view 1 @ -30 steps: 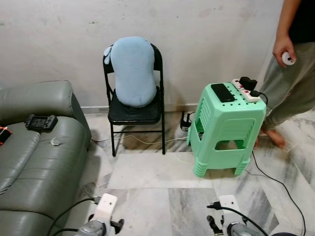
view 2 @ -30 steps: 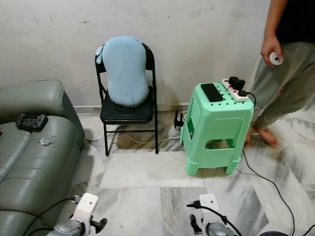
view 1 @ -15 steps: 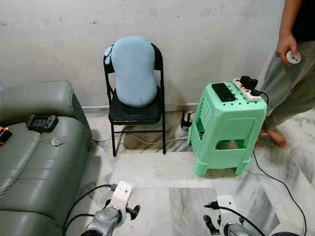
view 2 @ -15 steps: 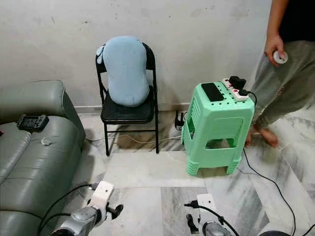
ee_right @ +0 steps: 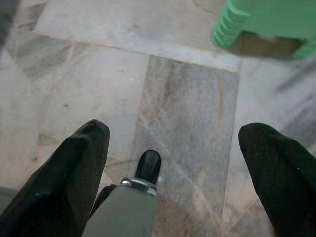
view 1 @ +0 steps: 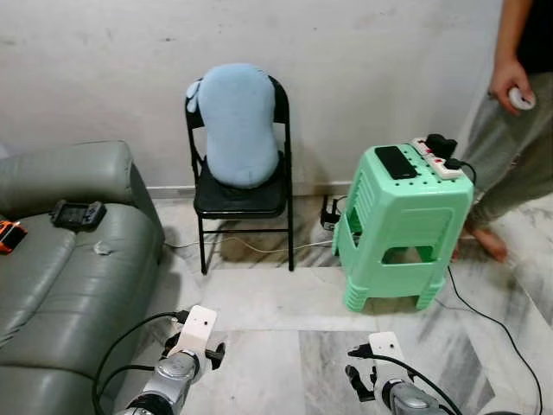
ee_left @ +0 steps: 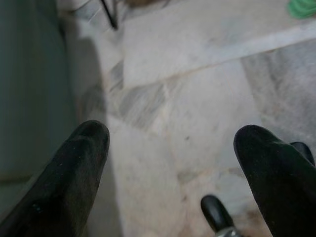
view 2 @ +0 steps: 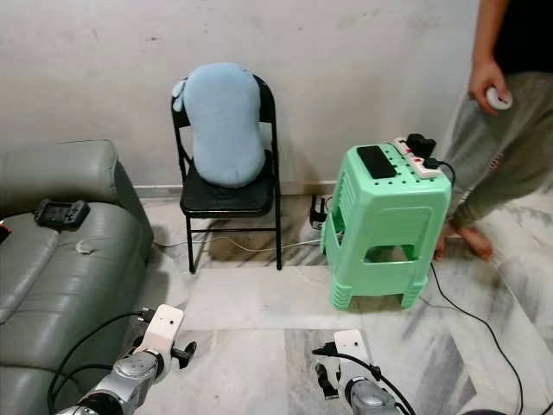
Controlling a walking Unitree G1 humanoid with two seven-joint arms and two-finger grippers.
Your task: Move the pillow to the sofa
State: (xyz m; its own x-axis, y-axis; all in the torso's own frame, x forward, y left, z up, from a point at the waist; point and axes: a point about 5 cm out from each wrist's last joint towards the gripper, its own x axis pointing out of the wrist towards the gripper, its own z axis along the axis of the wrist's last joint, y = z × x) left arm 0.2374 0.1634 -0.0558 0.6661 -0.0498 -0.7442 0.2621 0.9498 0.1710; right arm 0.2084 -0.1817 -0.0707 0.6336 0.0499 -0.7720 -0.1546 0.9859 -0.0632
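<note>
A pale blue pillow (view 1: 238,125) stands upright on the seat of a black folding chair (view 1: 242,199) against the far wall. The grey-green leather sofa (view 1: 60,285) runs along my left side. Both arms hang low in front of me, well short of the chair. The left gripper (ee_left: 173,143) is open over bare marble floor beside the sofa's dark side, nothing between its fingers (ee_left: 74,168). The right gripper (ee_right: 173,143) is also open and empty above the floor, a corner of the green stool (ee_right: 266,22) ahead of it.
A stack of mint-green plastic stools (view 1: 402,225) with a power strip (view 1: 436,156) and a black device stands right of the chair. Cables trail over the floor (view 1: 276,298). A person (view 1: 518,121) stands at the far right. A game controller (view 1: 76,213) lies on the sofa.
The left arm swung up and to the right, then settled back a little to the left. The whole view has drifted slightly. The pillow stays on the chair.
</note>
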